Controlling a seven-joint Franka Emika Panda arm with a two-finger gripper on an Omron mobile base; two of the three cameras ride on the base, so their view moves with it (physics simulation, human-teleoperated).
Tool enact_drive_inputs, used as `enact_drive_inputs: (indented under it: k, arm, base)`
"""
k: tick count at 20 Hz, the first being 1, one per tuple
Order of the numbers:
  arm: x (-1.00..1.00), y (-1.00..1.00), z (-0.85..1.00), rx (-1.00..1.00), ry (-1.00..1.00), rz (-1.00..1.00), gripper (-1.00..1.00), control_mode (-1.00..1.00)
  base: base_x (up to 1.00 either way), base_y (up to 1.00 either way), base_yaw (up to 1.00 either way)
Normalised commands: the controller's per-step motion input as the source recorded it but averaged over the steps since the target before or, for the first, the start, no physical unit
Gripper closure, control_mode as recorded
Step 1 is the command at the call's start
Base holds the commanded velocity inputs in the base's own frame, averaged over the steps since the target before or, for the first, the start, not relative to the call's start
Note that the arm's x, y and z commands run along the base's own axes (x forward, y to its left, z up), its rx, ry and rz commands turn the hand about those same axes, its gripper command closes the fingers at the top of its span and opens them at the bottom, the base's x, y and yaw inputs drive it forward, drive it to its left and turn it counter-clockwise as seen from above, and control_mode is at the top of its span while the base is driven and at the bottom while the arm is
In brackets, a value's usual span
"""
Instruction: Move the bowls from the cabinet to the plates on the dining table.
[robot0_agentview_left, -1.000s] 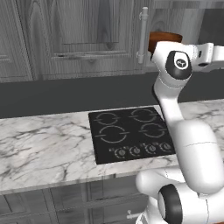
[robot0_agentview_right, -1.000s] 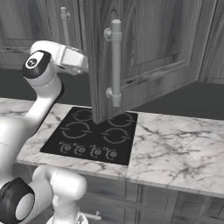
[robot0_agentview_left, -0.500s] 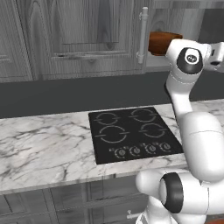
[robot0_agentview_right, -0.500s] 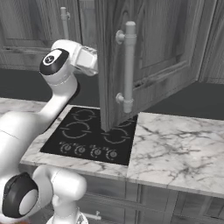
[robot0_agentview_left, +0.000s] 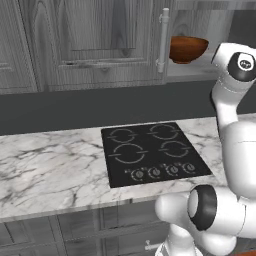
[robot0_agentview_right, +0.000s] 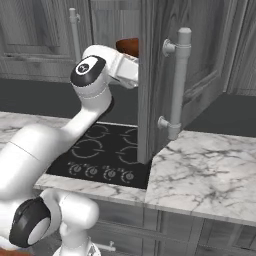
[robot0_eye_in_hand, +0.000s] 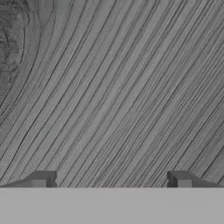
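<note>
The reddish-brown bowl sits on the shelf inside the open cabinet, well off to the side of the fingers rather than between them; in the right base view only a sliver of it shows past the edge of the swung-out cabinet door. The gripper has its two fingertips spread wide with nothing between them, and directly ahead of them, very close, is plain grey wood grain, apparently the inner face of that door. The main risk, as I judge it, is that the fingers lose contact with the panel or stop short while pushing the door further open. A second risk is the tight space: the hand is behind the door, so a swing toward the bowl could knock it off the shelf onto the cooktop and marble counter far below the fingers. I cannot see a second bowl.
</note>
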Motion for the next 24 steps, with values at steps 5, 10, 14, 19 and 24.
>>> enact_drive_inputs:
  k: [5,10,14,19,24]
  arm:
    - [0.00,-0.53,0.00,0.10,-0.05,0.22,-1.00,-1.00]
    - [-0.01,-0.38,0.00,0.14,-0.06,0.29,-1.00,-1.00]
    - [-0.06,-0.33,-0.07,0.20,-0.03,0.28,-1.00,-1.00]
    - [-0.09,-0.39,-0.09,0.28,0.00,0.21,-1.00,-1.00]
    - [0.10,-0.38,-0.10,0.31,-0.06,0.16,-1.00,-1.00]
  base:
    - [0.00,0.00,0.00]
    - [0.00,0.00,0.00]
    - [0.00,0.00,0.00]
    - [0.00,0.00,0.00]
    - [0.00,0.00,0.00]
